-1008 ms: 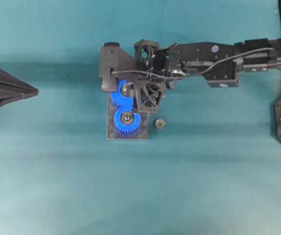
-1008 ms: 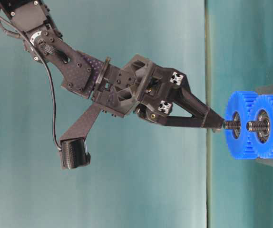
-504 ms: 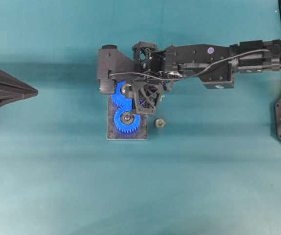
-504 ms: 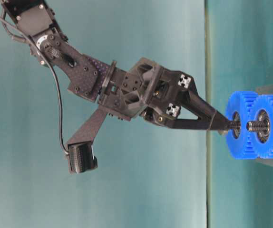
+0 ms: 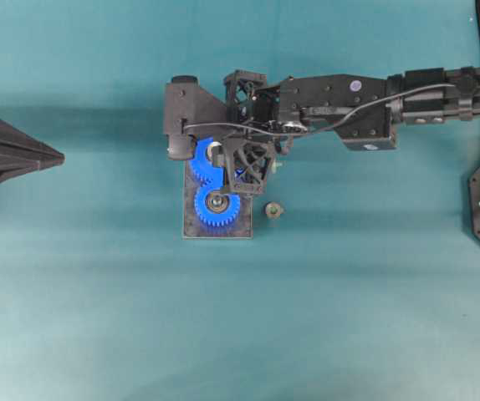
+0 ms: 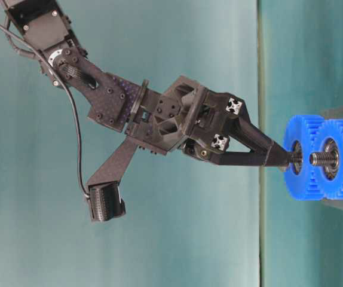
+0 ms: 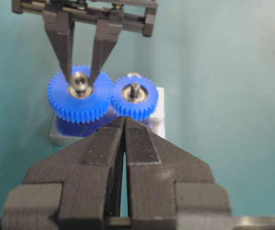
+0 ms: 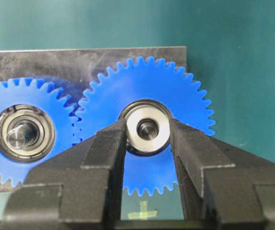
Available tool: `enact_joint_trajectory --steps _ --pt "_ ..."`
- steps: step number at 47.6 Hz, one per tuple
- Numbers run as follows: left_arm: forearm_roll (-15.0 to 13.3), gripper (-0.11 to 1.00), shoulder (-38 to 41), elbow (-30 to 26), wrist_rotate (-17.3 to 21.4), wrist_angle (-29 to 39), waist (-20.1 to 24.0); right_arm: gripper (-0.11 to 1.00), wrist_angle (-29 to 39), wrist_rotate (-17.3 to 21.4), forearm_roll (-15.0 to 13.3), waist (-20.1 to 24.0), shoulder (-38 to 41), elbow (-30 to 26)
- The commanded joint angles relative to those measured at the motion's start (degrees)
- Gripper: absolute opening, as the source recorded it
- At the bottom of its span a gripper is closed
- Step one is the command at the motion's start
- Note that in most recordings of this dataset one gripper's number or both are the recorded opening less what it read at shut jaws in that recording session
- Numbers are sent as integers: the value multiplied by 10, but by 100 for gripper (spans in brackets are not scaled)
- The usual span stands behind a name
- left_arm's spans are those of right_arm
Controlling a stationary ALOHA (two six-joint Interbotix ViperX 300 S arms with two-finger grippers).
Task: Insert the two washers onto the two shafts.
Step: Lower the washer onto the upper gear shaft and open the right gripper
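Right end effector (image 8: 147,143) clamped on the washer (image 8: 148,127), fingers either side of it. Washer sits around the shaft (image 8: 147,128) tip at the hub of the larger blue gear (image 8: 147,103), which meshes with the second blue gear (image 8: 25,132) on the grey base plate (image 8: 80,60). Small nut-like part (image 5: 273,210) lies on the teal worktop (image 5: 349,317) just beside the plate. Left end effector (image 7: 124,143) closed on nothing, well apart, facing the gears.

Right tool (image 6: 286,159) tips at threaded shaft (image 6: 295,158) of nearer blue gear (image 6: 298,158); second gear (image 6: 340,158) beside.
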Motion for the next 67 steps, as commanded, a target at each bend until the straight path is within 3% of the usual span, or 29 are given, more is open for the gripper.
enact_joint_trajectory --steps 1,67 --pt "3 1 0 -5 -1 -3 1 33 0 -4 1 0 -9 -11" --pt "2 1 -4 -3 -3 -4 1 33 0 1 5 4 -11 -3"
